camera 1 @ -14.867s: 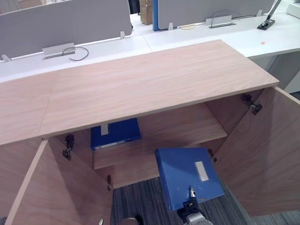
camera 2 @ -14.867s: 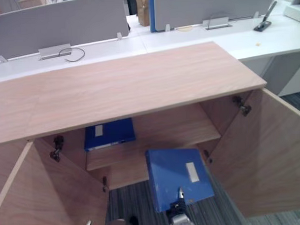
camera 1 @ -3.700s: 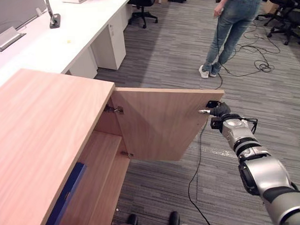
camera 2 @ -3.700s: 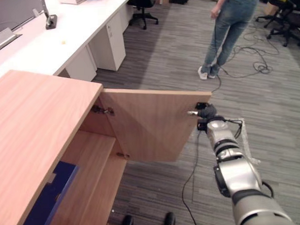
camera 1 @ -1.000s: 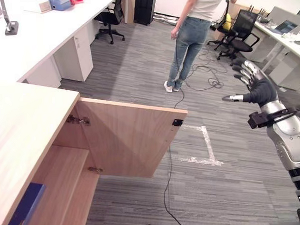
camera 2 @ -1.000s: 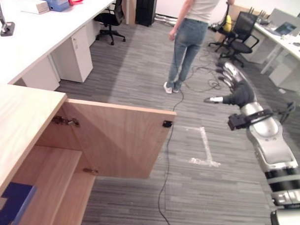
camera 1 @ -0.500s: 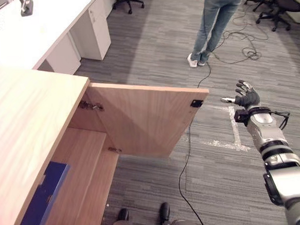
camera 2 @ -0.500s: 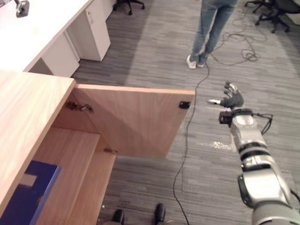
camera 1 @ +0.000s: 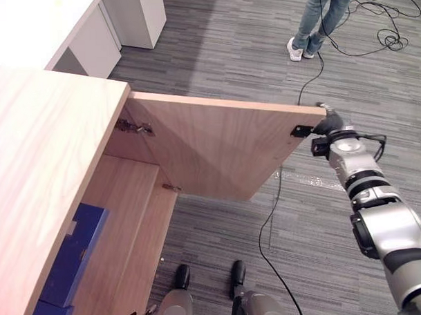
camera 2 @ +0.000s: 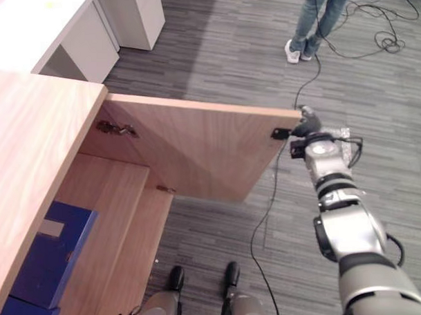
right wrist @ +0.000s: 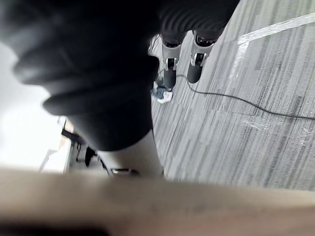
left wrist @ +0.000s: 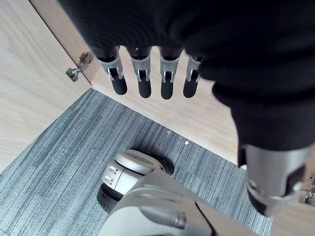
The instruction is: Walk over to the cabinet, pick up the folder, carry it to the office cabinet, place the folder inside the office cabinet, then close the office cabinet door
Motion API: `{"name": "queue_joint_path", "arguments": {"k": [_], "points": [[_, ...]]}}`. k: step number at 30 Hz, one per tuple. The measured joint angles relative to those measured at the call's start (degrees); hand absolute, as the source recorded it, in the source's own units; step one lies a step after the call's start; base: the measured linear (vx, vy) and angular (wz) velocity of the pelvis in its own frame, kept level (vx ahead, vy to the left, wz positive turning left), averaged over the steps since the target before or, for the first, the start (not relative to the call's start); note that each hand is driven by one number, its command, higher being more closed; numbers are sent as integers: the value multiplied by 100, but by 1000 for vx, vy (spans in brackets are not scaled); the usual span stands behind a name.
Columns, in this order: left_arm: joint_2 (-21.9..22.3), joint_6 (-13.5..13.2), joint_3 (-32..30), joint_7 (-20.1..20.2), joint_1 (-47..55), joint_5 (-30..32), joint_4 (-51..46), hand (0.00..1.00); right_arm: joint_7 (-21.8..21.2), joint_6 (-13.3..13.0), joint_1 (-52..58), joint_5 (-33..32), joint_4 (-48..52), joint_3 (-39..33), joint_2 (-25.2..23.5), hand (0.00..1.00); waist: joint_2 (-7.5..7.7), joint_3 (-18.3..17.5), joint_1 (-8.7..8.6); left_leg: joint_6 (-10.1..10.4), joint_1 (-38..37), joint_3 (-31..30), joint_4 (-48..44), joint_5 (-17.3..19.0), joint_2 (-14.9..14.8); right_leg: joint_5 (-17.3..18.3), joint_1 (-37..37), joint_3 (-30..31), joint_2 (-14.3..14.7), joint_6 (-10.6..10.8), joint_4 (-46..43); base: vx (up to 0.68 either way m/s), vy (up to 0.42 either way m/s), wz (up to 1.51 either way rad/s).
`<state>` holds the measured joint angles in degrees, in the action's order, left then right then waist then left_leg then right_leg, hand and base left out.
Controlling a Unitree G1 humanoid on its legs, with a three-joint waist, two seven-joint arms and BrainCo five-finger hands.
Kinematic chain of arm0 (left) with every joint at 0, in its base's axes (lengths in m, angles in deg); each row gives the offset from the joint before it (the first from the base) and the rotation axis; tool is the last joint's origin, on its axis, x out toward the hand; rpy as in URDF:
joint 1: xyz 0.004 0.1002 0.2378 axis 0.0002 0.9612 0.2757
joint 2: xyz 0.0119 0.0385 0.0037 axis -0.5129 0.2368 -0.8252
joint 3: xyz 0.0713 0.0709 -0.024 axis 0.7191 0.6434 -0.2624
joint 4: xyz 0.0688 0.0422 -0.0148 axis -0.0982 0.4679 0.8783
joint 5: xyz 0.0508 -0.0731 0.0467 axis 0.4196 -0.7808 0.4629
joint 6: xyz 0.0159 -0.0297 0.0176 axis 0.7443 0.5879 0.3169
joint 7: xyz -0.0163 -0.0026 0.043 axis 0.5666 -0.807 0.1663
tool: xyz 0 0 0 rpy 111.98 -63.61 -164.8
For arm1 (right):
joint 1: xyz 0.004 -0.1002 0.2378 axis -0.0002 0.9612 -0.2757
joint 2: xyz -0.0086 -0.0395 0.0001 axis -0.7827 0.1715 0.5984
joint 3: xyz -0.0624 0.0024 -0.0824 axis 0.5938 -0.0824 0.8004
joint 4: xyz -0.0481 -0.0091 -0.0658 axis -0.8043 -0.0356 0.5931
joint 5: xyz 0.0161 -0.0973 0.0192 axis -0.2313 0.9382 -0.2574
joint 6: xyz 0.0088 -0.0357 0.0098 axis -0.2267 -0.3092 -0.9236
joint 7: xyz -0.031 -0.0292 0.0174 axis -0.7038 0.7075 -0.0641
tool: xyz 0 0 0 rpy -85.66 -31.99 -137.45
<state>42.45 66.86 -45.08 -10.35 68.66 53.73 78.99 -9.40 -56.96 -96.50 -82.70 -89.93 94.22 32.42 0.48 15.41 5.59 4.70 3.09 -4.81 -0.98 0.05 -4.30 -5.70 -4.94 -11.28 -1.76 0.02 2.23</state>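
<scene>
The wooden office cabinet (camera 1: 37, 156) stands at the left with its right door (camera 1: 217, 150) swung wide open. On the shelf inside lies a blue folder (camera 1: 75, 252) with a pale label, and a second blue folder (camera 2: 19, 313) shows just below it. My right hand (camera 1: 327, 122) is at the top outer corner of the door's free edge, next to the black catch, its fingers (right wrist: 170, 73) straight and holding nothing. My left hand (left wrist: 140, 78) hangs low by the cabinet's wooden panel, fingers straight and empty.
A person's legs (camera 1: 316, 22) stand on the grey carpet beyond the door. A white desk (camera 1: 26, 26) with a drawer unit (camera 1: 133, 15) runs behind the cabinet. White tape marks (camera 1: 304, 178) lie on the floor beside the door.
The view has tilted down. My right hand has come out of the air and reached the door's free edge. The door stands as wide as before.
</scene>
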Motion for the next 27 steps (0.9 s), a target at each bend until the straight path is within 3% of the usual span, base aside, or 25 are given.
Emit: {"name": "queue_joint_path", "arguments": {"k": [5,17,22,27], "points": [[-65,1,171,40,-101,16,9,0,-339,46,-132,669,-1,609,20,0,0,2,21,0,-3,-22,-34,1,-6,1,2,9,5,-1,-46,0,0,0],[-72,0,173,43,-148,30,7,0,-364,32,-121,420,229,1183,78,0,0,3,0,7,-1,-39,-42,2,-78,5,-5,-21,73,-7,-56,-3,0,0],[-89,3,-100,43,-206,25,103,0,-488,40,86,338,1510,2546,612,0,4,0,-165,18,-11,65,-25,10,-136,3,-33,79,149,-26,-35,11,-3,-10],[-148,4,-521,42,-336,59,191,0,-1111,-59,477,336,3714,3579,1128,0,28,-60,-317,36,-49,185,-25,22,-286,-35,-42,229,305,-135,52,43,-31,-21]]}}
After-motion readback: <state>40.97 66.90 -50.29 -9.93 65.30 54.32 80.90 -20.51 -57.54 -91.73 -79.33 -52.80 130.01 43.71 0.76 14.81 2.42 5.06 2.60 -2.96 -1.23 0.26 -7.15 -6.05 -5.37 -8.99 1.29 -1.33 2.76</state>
